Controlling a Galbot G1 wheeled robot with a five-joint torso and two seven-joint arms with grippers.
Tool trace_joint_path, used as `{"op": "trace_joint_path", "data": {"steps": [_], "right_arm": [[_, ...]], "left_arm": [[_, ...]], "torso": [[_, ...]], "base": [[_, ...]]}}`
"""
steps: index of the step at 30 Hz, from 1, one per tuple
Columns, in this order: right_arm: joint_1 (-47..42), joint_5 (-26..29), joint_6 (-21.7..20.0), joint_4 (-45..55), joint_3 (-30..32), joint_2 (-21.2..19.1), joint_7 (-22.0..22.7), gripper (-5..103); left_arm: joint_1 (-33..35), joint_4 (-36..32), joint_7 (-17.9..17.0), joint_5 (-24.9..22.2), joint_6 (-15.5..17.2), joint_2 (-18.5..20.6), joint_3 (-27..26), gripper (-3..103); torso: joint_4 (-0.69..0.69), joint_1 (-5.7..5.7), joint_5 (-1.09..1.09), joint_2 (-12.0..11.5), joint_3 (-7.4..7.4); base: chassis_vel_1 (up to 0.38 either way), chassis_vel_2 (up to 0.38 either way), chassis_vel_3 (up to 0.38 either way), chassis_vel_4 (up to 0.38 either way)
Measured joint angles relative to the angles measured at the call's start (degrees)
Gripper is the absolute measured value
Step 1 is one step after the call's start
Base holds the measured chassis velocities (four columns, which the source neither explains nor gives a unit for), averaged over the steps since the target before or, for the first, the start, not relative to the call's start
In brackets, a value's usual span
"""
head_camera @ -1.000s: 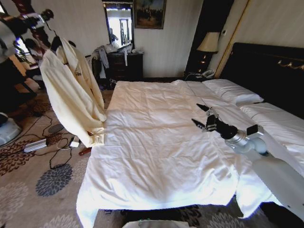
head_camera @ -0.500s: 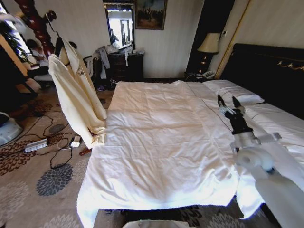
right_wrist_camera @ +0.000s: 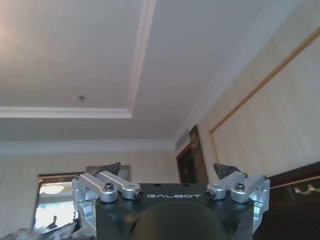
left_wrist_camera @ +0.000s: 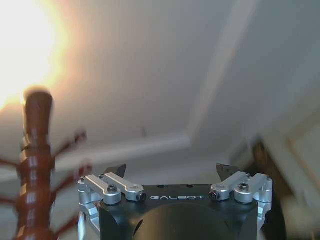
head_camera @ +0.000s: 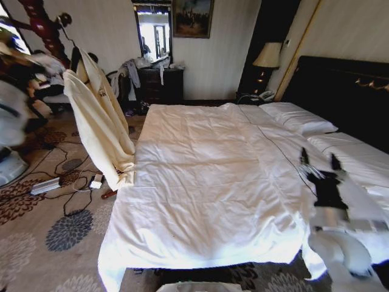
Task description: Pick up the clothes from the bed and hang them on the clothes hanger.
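Beside the bed (head_camera: 206, 182), clothes (head_camera: 100, 125) hanging, well apart from right pincer (head_camera: 318, 159), fingers spread.

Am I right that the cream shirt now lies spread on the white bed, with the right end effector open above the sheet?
Not quite. The cream shirt is not on the bed; the head view shows it hanging off the bed's left side, near the red-brown coat stand. The rest holds: the right end effector is open above the sheet.
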Motion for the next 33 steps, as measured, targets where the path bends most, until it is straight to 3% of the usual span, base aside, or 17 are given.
{"op": "trace_joint_path", "data": {"steps": [1,3,4,6,8,9,13,14,15,19,24,33], "right_arm": [[-0.35,-0.75,0.50,-0.18,-0.58,0.83,0.10,100],[-1.78,-2.63,0.63,-0.49,-1.89,2.29,1.48,100],[-1.78,-2.63,0.63,-0.49,-1.89,2.29,1.48,100],[-3.67,-4.22,0.54,-0.51,-4.02,3.48,3.80,100],[-5.40,-6.53,2.21,-1.09,-7.46,4.67,6.24,100],[-5.40,-6.53,2.21,-1.09,-7.46,4.67,6.24,100],[-7.88,-14.10,4.89,-2.57,-14.44,6.88,5.13,100],[-7.88,-14.10,4.89,-2.57,-14.44,6.88,5.13,100],[-8.57,-17.34,5.07,-2.74,-16.64,7.52,5.22,100],[-11.50,-27.08,6.12,-2.39,-22.38,8.77,6.11,100],[-14.18,-30.04,7.03,0.08,-25.62,8.89,6.37,100],[-13.22,-29.13,7.23,0.19,-25.14,8.34,6.22,100]], "left_arm": [[6.61,-2.51,-0.54,1.38,0.65,-3.48,-4.21,100],[18.18,-6.05,-1.91,6.86,1.55,-10.43,-9.35,100],[18.18,-6.05,-1.91,6.86,1.55,-10.43,-9.35,100],[28.47,-8.66,-3.34,13.93,1.71,-17.43,-11.77,100],[37.89,-10.63,-5.39,21.63,1.52,-26.16,-12.50,100],[37.89,-10.63,-5.39,21.63,1.52,-26.16,-12.50,100],[47.77,-14.71,-7.75,30.84,1.73,-38.46,-10.20,100],[47.77,-14.71,-7.75,30.84,1.73,-38.46,-10.20,100],[50.04,-16.36,-7.81,32.97,1.80,-41.30,-8.76,100],[58.85,-21.08,-5.37,41.05,1.31,-50.01,-2.85,100],[65.55,-22.76,-2.16,46.27,-0.34,-54.53,-0.09,100],[66.55,-21.74,-0.10,45.61,-2.08,-55.88,-0.73,100]], "torso": [[0.07,-0.02,-0.03,0.00,0.00],[0.09,-0.01,-0.25,0.00,0.01],[0.09,-0.01,-0.25,0.00,0.01],[0.04,0.00,-0.11,0.00,0.02],[0.05,-0.02,-0.12,0.00,0.01],[0.05,-0.02,-0.12,0.00,0.01],[0.05,-0.02,-0.11,0.00,0.01],[0.05,-0.02,-0.11,0.00,0.01],[0.02,-0.02,-0.10,0.00,0.01],[0.03,-0.02,-0.11,0.00,0.01],[0.04,-0.03,-0.11,0.00,0.00],[0.03,-0.02,-0.12,0.00,0.01]], "base": [[0.000,0.000,0.000,0.000],[0.000,0.000,0.000,0.000],[0.000,0.000,0.000,0.000],[0.000,0.000,0.000,0.000],[0.000,0.000,0.000,0.000],[0.000,0.000,0.000,0.000],[0.000,0.000,0.000,0.000],[0.000,0.000,0.000,0.000],[0.000,0.000,0.000,0.000],[0.000,0.000,0.000,0.000],[0.000,0.000,0.000,0.000],[0.000,0.000,0.000,0.000]]}}
